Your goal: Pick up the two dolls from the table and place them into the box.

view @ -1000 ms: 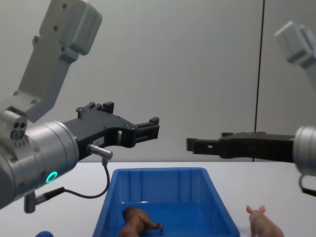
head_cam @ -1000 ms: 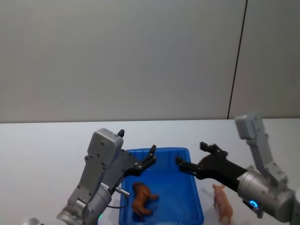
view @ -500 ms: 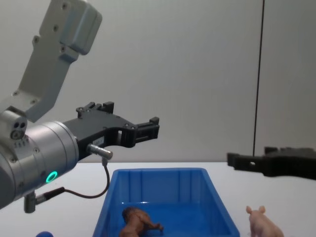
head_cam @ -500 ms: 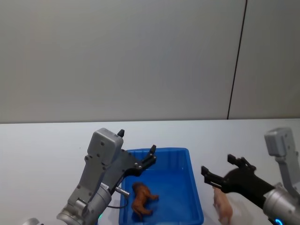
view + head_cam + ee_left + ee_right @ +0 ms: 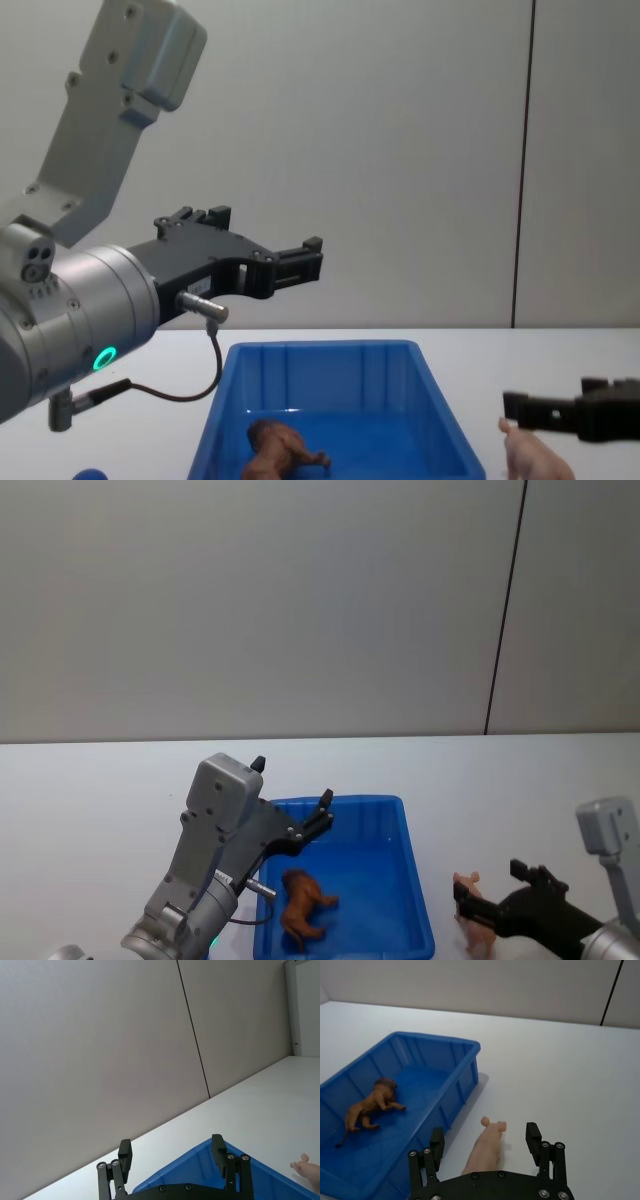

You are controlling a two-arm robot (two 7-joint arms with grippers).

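Note:
The brown lion doll (image 5: 303, 905) lies inside the blue box (image 5: 340, 802), seen too in the chest view as the lion (image 5: 280, 447) and the box (image 5: 320, 347). On the white table (image 5: 100, 780), right of the box, stands the pink pig doll (image 5: 478, 935). My right gripper (image 5: 488, 885) hangs open just over the pig. In the right wrist view the gripper (image 5: 485, 1132) has a finger on either side of the pig (image 5: 487, 1147), near its head, not touching it. My left gripper (image 5: 327, 810) is open and holds nothing, hovering above the box's far left end.
A small blue ball (image 5: 88, 475) sits on the table left of the box, at the chest view's lower edge. A grey wall (image 5: 300, 600) rises behind the table. Bare tabletop stretches right of and behind the pig (image 5: 570, 1060).
My right gripper has drawn back from above the box's right rim, moving right and down until it is over the pig. The left arm, lion and pig have stayed put.

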